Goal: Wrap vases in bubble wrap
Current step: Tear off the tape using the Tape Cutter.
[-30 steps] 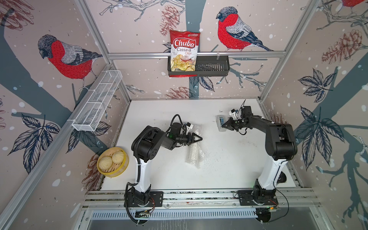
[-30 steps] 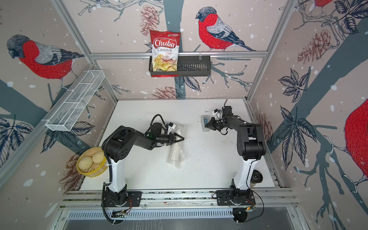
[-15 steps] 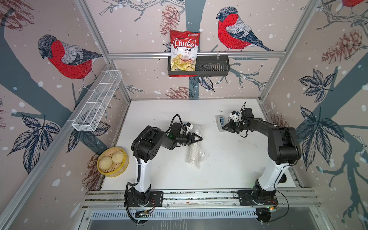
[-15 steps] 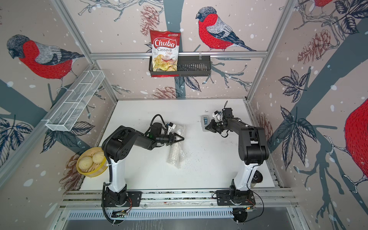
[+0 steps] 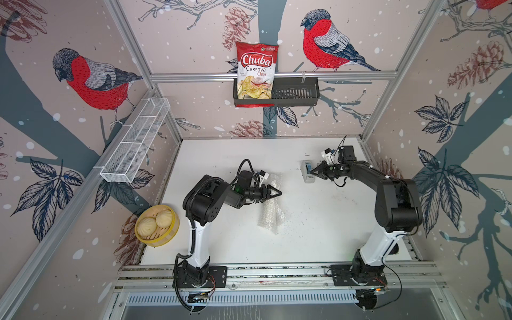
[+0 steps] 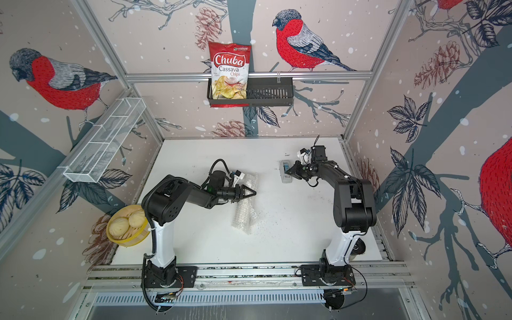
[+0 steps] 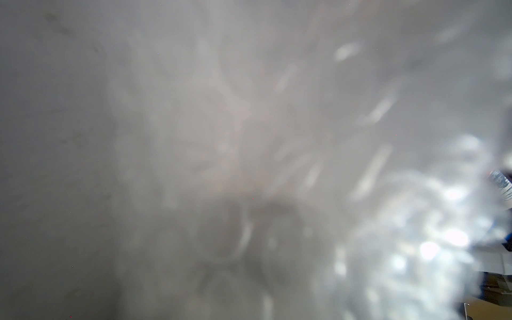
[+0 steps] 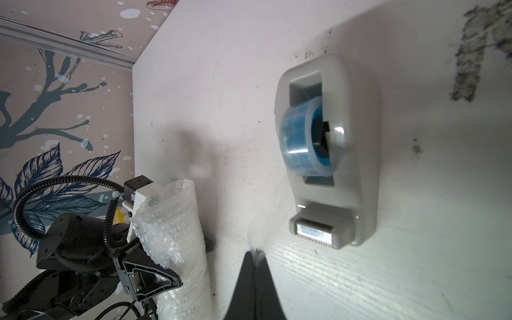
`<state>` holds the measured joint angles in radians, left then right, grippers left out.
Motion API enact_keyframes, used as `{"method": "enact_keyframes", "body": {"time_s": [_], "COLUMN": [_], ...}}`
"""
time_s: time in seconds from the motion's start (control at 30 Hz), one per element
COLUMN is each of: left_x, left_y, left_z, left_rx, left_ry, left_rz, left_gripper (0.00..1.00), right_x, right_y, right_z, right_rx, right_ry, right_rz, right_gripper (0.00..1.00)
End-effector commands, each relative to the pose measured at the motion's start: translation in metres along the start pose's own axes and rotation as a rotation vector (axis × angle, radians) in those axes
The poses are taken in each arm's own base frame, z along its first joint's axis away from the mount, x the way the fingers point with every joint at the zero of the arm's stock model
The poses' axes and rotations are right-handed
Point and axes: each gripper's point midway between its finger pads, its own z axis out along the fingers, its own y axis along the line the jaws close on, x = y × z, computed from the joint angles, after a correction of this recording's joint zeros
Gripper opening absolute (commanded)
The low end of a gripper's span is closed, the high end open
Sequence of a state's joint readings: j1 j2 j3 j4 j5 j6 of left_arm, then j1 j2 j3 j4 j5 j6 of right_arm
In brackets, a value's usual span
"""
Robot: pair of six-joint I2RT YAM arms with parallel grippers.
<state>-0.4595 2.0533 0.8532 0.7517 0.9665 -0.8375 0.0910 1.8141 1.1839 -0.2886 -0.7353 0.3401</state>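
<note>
White tabletop [image 5: 327, 230], enclosed by bird-printed walls [image 5: 457, 83], formed the work surface. At centre frame in both top views lay the bubble wrap [image 5: 270, 213] [image 6: 244, 214], rolled into a loose tube running up and down the frame. The vase could not be made out through it. Blurred wrap [image 7: 415, 235], close to the lens, filled the left wrist view.

The left gripper [image 5: 278, 192] [image 6: 252, 192] reached in from the left and crossed the tube near its upper end, jaws drawn in on the wrap. In the right wrist view one finger [image 8: 149, 277] lay against the near side of the tube [image 8: 174, 235].

To the right, apart from the tube, stood the grey tape dispenser [image 5: 306, 178] [image 6: 285, 179] [image 8: 357, 166], which carried a blue tape roll [image 8: 299, 138]. The right gripper [image 5: 312, 172] [image 6: 288, 174] [image 8: 255, 253] met it from the right. Its fingertips were pinched together on a clear tape strip [image 8: 271, 216] stretched from the roll, just beside the serrated cutter [image 8: 314, 231].

At upper centre a chips bag [image 5: 256, 74] stood in the left end of a black basket [image 5: 296, 94] hung on the rear rail. A white wire basket [image 5: 135, 141] ran along the left wall. At lower left, off the table edge, a yellow steamer basket [image 5: 171, 234] held two buns [image 5: 155, 223].
</note>
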Motion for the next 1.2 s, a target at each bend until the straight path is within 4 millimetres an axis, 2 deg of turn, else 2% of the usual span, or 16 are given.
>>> {"method": "enact_keyframes", "body": {"time_s": [0.0, 0.3, 0.6, 0.77, 0.93, 1.17], "left_x": [-0.004, -0.004, -0.005, -0.004, -0.004, -0.004], "left_y": [-0.007, -0.007, -0.007, -0.007, -0.007, -0.007], "left_z": [-0.001, 0.000, 0.000, 0.000, 0.000, 0.000], "left_rx": [0.025, 0.029, 0.030, 0.030, 0.030, 0.031], "left_ry": [-0.007, -0.007, -0.007, -0.006, -0.007, -0.005], "left_rz": [0.051, 0.047, 0.049, 0.048, 0.050, 0.050], "left_gripper": [0.32, 0.32, 0.32, 0.32, 0.32, 0.32], "right_x": [0.007, 0.049, 0.062, 0.075, 0.071, 0.043], "right_y": [0.007, -0.022, -0.032, -0.052, -0.074, -0.092], "right_z": [-0.002, 0.005, 0.008, 0.012, 0.008, -0.009], "right_rx": [-0.015, 0.082, 0.109, 0.168, 0.257, 0.316], "right_ry": [0.020, 0.072, 0.086, 0.109, 0.066, -0.051], "right_rz": [0.003, 0.027, 0.036, 0.052, 0.075, 0.119], "right_gripper": [0.01, 0.01, 0.01, 0.01, 0.00, 0.00]}}
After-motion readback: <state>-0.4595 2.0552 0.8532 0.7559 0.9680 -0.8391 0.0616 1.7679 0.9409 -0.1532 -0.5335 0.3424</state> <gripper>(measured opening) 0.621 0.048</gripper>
